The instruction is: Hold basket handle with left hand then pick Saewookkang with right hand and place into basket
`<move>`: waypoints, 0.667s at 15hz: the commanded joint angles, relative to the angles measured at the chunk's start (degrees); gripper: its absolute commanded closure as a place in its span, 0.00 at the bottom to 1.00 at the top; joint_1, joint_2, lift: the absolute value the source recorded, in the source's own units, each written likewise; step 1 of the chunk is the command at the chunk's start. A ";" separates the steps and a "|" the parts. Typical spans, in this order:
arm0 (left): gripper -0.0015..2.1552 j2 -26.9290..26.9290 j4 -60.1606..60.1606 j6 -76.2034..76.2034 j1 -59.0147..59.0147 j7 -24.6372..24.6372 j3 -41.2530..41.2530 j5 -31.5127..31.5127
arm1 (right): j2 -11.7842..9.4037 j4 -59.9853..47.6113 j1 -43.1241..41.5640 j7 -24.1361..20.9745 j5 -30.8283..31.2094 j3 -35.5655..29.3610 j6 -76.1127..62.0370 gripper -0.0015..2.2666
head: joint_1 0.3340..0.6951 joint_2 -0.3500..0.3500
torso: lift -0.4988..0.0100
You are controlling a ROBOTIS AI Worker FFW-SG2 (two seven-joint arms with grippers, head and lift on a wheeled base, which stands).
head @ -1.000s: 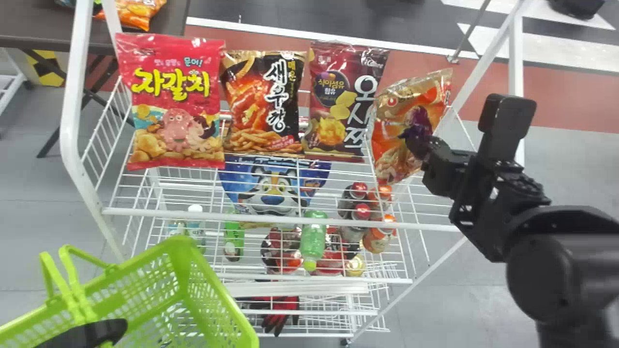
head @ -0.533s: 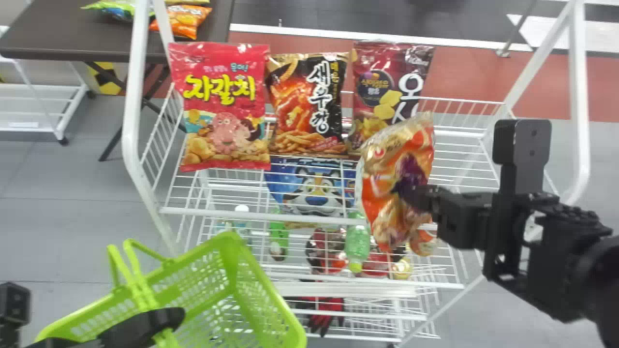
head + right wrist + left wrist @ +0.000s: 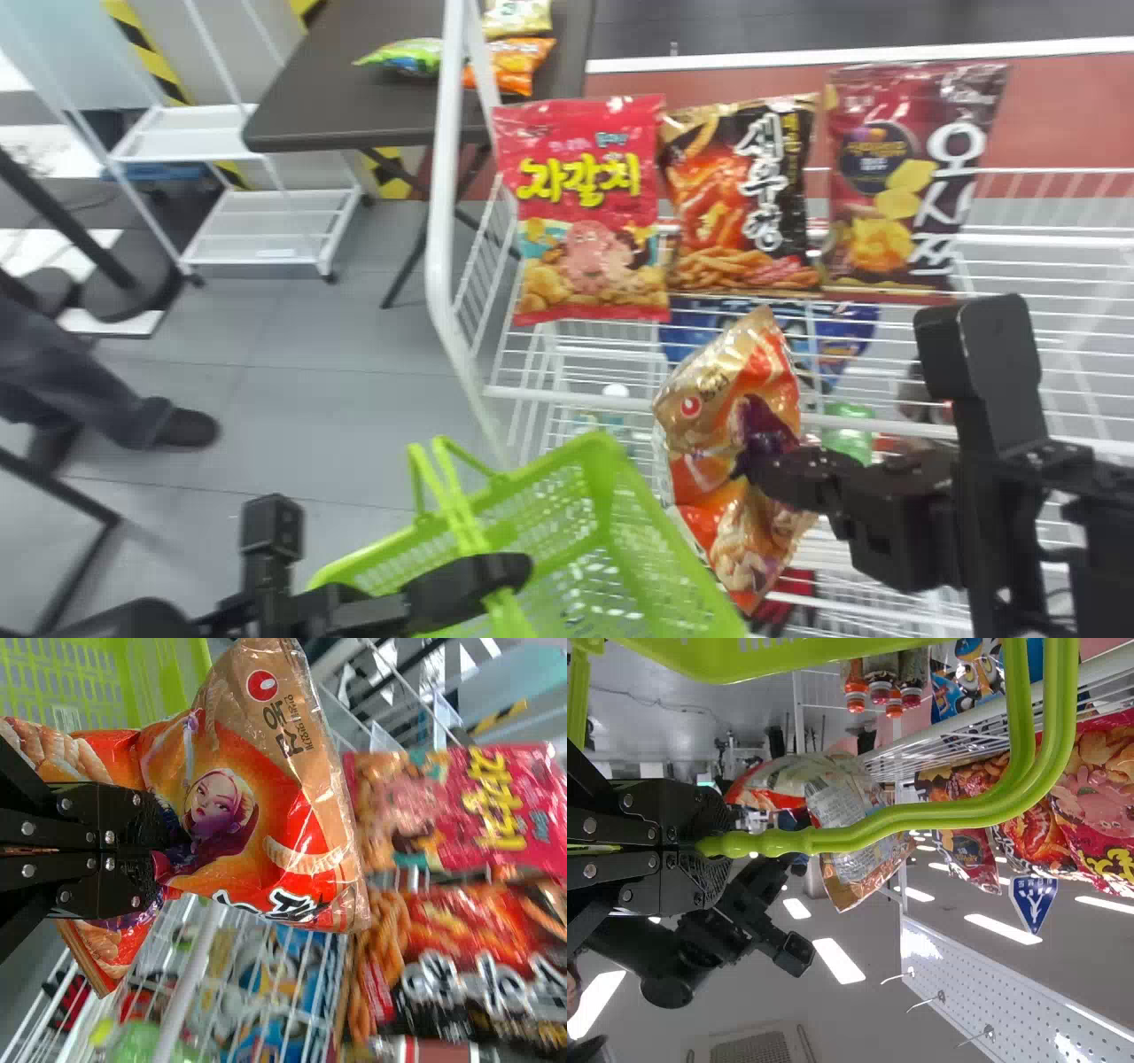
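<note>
In the head view my right gripper (image 3: pixel 753 465) is shut on the orange and gold Saewookkang bag (image 3: pixel 695 443), which hangs in front of the rack just right of the green basket (image 3: pixel 611 470). My left gripper (image 3: pixel 509 576) holds the basket's handle (image 3: pixel 456 496). The left wrist view has the left gripper (image 3: pixel 713 846) shut on the green handle (image 3: pixel 859 835), with the bag (image 3: pixel 850 815) beyond it. In the right wrist view the right gripper (image 3: pixel 146 846) pinches the bag (image 3: pixel 266 788) at its middle, crumpling it; the basket (image 3: pixel 168 673) lies close behind.
A white wire rack (image 3: pixel 567 392) stands ahead. Its top shelf carries a pink bag (image 3: pixel 589 213), a black and orange bag (image 3: pixel 740 195) and a maroon bag (image 3: pixel 904 177). Bottles and a blue bag (image 3: pixel 709 323) are below. A dark table (image 3: pixel 372 97) stands behind left.
The right gripper has brought the bag from the rack's right side down and leftward, close to the basket. The head view has shifted leftward. The left gripper keeps its hold on the handle.
</note>
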 commanded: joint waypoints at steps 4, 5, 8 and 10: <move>1.00 0.14 0.37 1.83 -0.55 0.00 -0.04 -0.02 | 1.65 11.78 -1.08 0.08 2.80 13.04 -12.28 0.99 | 1.00 1.00 | 0.94; 1.00 0.23 0.37 1.83 -0.55 0.09 0.04 -0.02 | 2.26 13.89 -1.26 -0.01 4.65 15.06 -12.98 0.98 | 1.00 1.00 | 0.94; 1.00 0.58 0.81 1.83 -0.73 0.00 0.22 -0.02 | 2.35 18.81 -1.26 -0.01 5.09 17.43 -16.67 0.67 | 1.00 1.00 | 0.94; 1.00 0.58 1.34 1.83 -1.34 0.00 -0.04 -0.02 | 2.26 20.83 -1.17 0.08 7.37 17.70 -19.84 0.00 | 1.00 1.00 | 0.94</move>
